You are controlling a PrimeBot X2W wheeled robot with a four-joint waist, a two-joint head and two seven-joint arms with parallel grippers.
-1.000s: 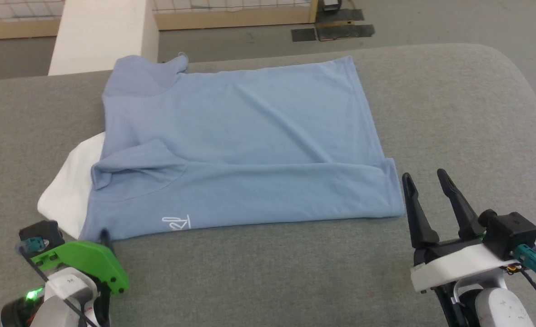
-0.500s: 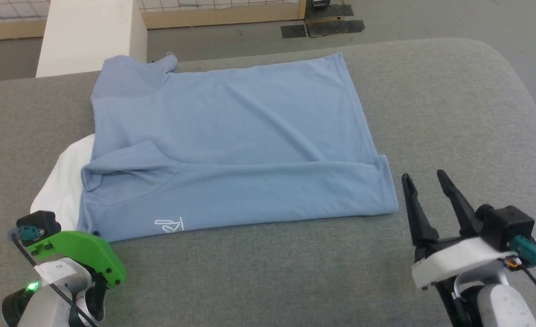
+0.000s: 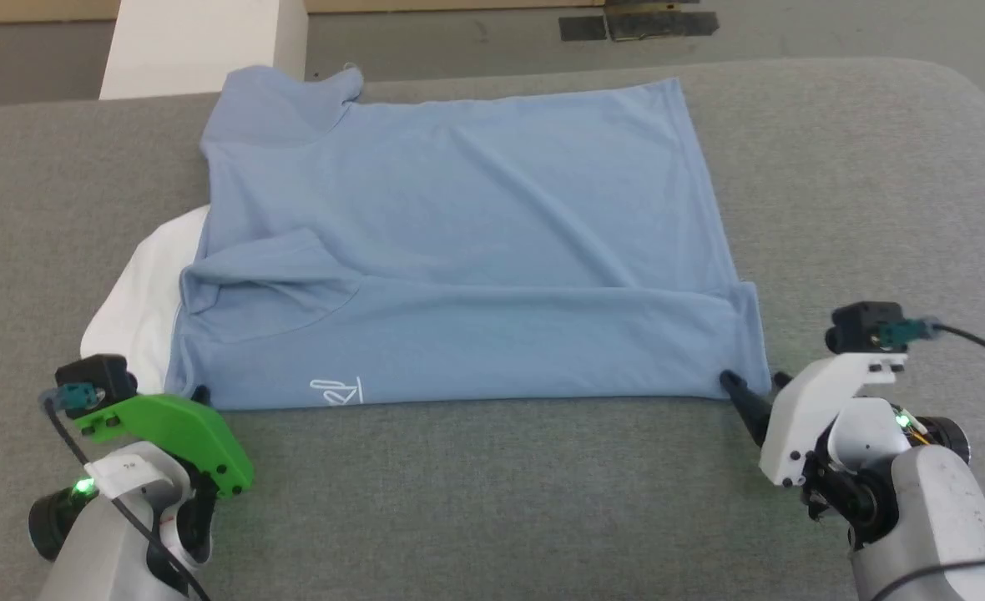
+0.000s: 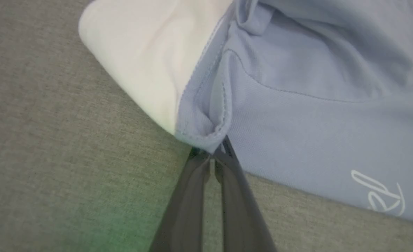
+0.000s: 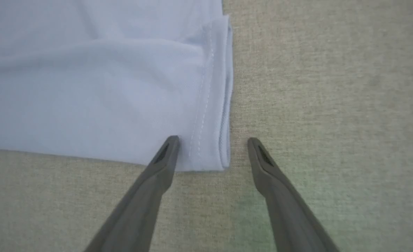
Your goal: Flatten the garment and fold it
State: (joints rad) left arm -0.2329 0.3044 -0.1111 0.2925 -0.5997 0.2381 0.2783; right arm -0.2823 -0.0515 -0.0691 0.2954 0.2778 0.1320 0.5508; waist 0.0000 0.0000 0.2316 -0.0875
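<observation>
The garment (image 3: 459,217), a light blue T-shirt with a small white print (image 3: 338,391), lies spread on the grey padded surface. White fabric (image 3: 146,292) sticks out from under its left side. My left gripper (image 3: 200,392) is at the near left corner. In the left wrist view its fingers (image 4: 211,157) are shut on the bunched hem of the garment (image 4: 315,105), beside the white fabric (image 4: 147,63). My right gripper (image 3: 753,382) is at the near right corner. There it is open (image 5: 213,141), its fingers straddling the folded hem of the garment (image 5: 87,87).
The grey surface (image 3: 492,501) extends well in front of the shirt and to its right, ending in a rounded far right corner. A white pillar (image 3: 200,42) stands beyond the far edge. Dark plates (image 3: 638,25) lie on the floor behind.
My left gripper has shut on the near left corner. The right gripper has dropped and tipped down to the near right corner, still open. The camera has shifted slightly.
</observation>
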